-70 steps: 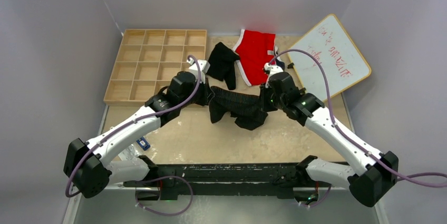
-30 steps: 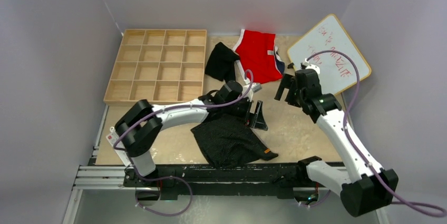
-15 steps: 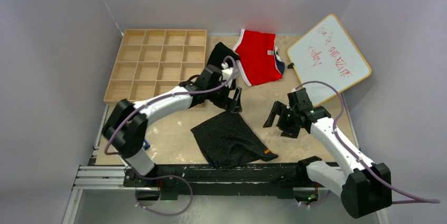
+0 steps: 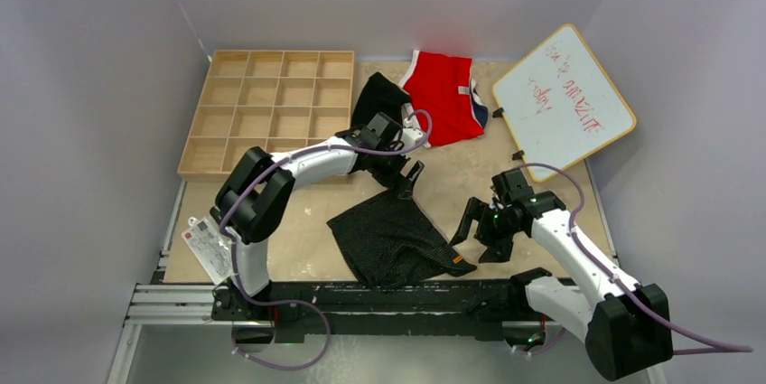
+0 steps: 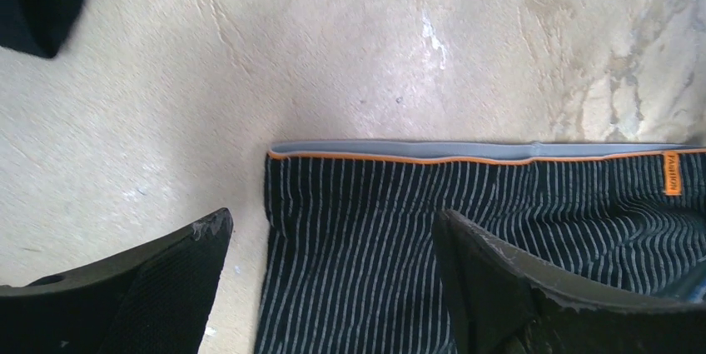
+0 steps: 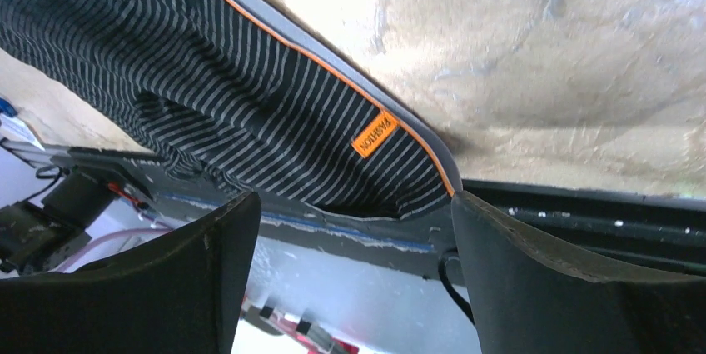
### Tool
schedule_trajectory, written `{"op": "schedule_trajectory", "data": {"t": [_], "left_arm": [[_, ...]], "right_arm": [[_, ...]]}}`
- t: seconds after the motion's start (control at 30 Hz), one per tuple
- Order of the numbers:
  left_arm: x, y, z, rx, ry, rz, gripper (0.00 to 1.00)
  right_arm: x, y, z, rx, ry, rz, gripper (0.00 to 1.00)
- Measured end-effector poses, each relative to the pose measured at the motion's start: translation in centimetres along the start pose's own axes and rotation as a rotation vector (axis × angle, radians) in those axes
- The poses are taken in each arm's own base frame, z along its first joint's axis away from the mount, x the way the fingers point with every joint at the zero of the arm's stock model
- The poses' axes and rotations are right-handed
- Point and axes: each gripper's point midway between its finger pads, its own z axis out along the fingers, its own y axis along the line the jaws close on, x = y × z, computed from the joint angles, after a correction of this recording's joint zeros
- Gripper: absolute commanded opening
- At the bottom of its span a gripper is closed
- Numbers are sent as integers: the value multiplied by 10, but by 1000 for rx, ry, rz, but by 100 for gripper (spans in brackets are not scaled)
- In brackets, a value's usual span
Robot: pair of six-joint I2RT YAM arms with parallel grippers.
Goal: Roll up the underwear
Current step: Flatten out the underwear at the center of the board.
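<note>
Two grippers, both with jaws spread wide, nothing pinched. The striped underwear (image 4: 390, 241) lies flat on the table (image 4: 298, 244), centre, towards the near edge, between the arms. Its near corner laps onto the front rail. The plain black underwear (image 4: 378, 99) sits bunched at the far side, touching the red briefs (image 4: 443, 95), well apart from the action.

Key relation: the waistband (image 5: 466, 152) is the long axis to work from. In the top view it runs diagonally, far-left to near-right. The left gripper (image 4: 408, 181) hovers over its far end. In the left wrist view the band's corner lies just beyond the fingertips, with the band crossing the gap side to side. The right gripper (image 4: 479, 232) sits beside the near end, by the orange tag (image 6: 374, 133). In the right wrist view the band slants past just beyond its fingers.

Judgement: one arm per end, about equally close. The next move is likely a drop onto both waistband corners, then a fold or roll away from the band. The right side needs care, since that corner sits close to the table edge.
</note>
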Motion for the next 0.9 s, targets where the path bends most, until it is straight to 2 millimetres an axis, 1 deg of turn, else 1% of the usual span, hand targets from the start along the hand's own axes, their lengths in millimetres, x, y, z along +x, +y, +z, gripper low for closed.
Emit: {"op": "schedule_trajectory", "data": {"t": [0.23, 0.43, 0.47, 0.57, 0.67, 0.7, 0.73, 0.77, 0.83, 0.87, 0.9], "left_arm": [[-11, 11, 8, -30, -9, 101, 86], [-4, 21, 25, -32, 27, 155, 83], [-7, 20, 25, -31, 21, 160, 82], [-10, 22, 28, -32, 16, 179, 76], [-11, 23, 30, -31, 13, 187, 60], [-11, 23, 30, -29, 15, 190, 54], [-11, 23, 31, -27, 16, 194, 51], [-11, 23, 31, -24, 18, 195, 50], [-10, 22, 31, -17, 23, 194, 50], [-9, 21, 31, -10, 26, 194, 48], [-8, 20, 31, -5, 27, 193, 44]], "right_arm": [[22, -6, 0, 3, 95, 26, 82], [32, -13, 3, 24, 145, 47, 83], [33, -14, 4, 29, 149, 50, 82], [34, -18, 7, 39, 150, 63, 81], [38, -23, 15, 41, 155, 88, 78], [38, -24, 17, 40, 157, 96, 76], [39, -24, 20, 37, 159, 110, 73], [39, -24, 22, 33, 160, 117, 71], [39, -23, 25, 20, 162, 133, 59], [38, -22, 27, 15, 158, 138, 57], [37, -20, 28, 8, 154, 142, 52]]}}
